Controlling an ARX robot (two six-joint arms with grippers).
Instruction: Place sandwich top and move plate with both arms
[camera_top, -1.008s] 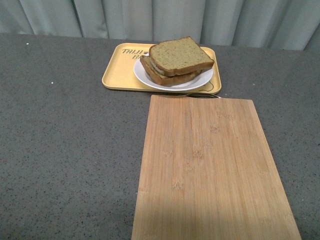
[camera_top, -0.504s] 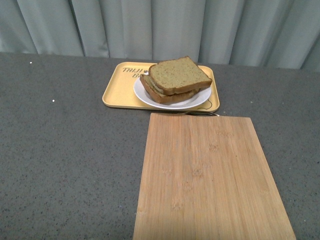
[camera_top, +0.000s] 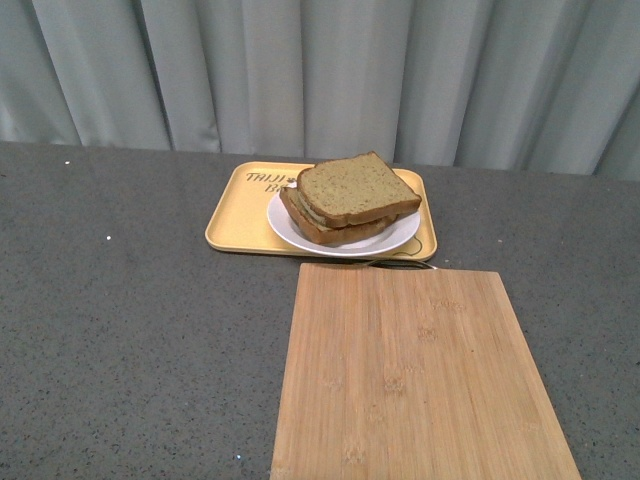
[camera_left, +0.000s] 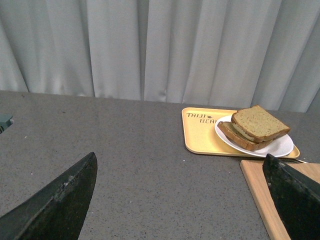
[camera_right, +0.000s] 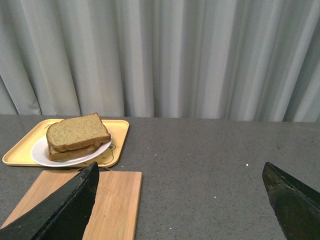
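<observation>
The sandwich top (camera_top: 356, 187), a tan speckled bread slice, lies on a lower slice on the white plate (camera_top: 400, 240). The plate stands on the yellow tray (camera_top: 235, 215) at the far middle of the table. It shows the same way in the left wrist view (camera_left: 259, 122) and the right wrist view (camera_right: 76, 131). No arm shows in the front view. My left gripper (camera_left: 181, 162) is open and empty, held back over the grey table. My right gripper (camera_right: 180, 172) is open and empty, also far back from the plate.
A wooden board (camera_top: 410, 380) lies on the near side of the tray, reaching the front edge. The grey speckled table (camera_top: 130, 330) extends left and right. A grey curtain (camera_top: 320, 70) hangs behind the table.
The front view has tilted upward: the tray, plate and board sit lower in the picture and more curtain shows. The sandwich and plate keep their place on the tray.
</observation>
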